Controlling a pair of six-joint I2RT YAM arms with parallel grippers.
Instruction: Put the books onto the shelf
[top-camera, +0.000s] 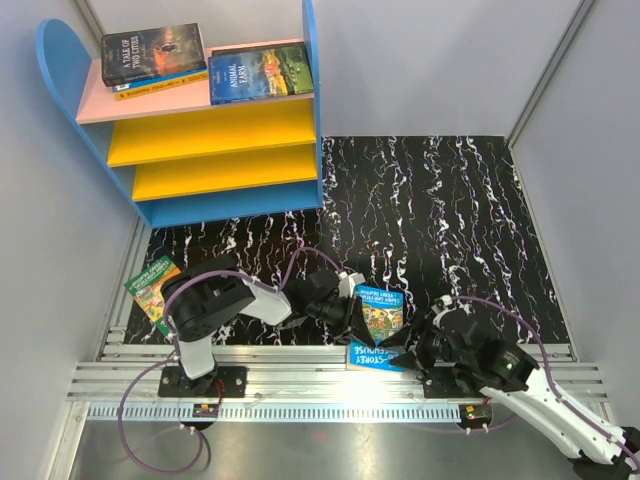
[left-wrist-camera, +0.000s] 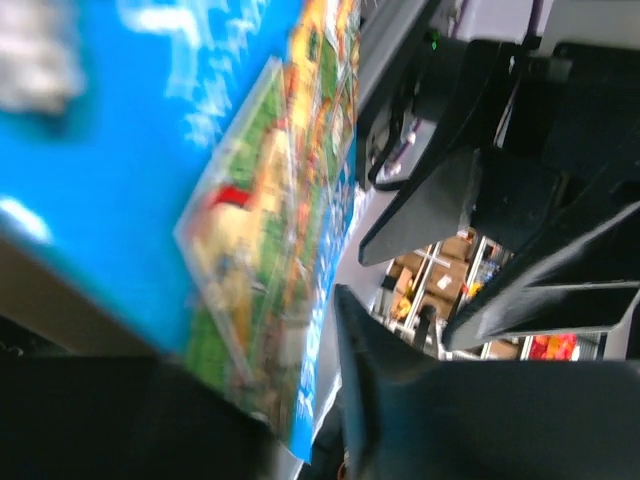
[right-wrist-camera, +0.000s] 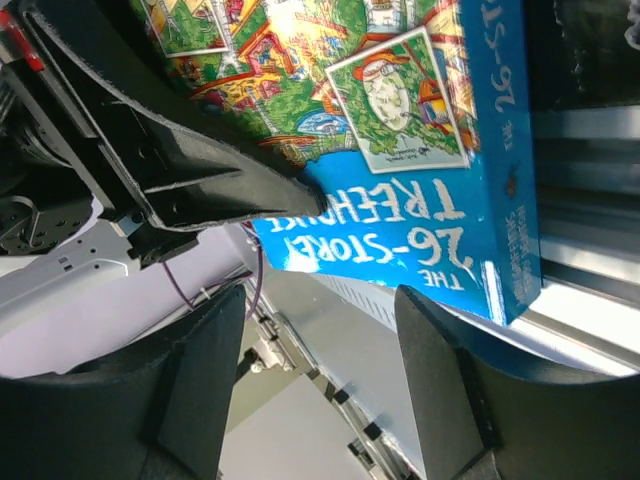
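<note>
The blue treehouse book (top-camera: 381, 312) lies lengthwise away from me at the near edge of the table (top-camera: 450, 200), my left gripper (top-camera: 350, 318) at its left side, whether pinching I cannot tell, my right gripper (top-camera: 404, 356) spread by its near corner, the shelf (top-camera: 200, 140) far back-left.

Green book (top-camera: 152, 285) on black marbled table (top-camera: 450, 200)
</note>
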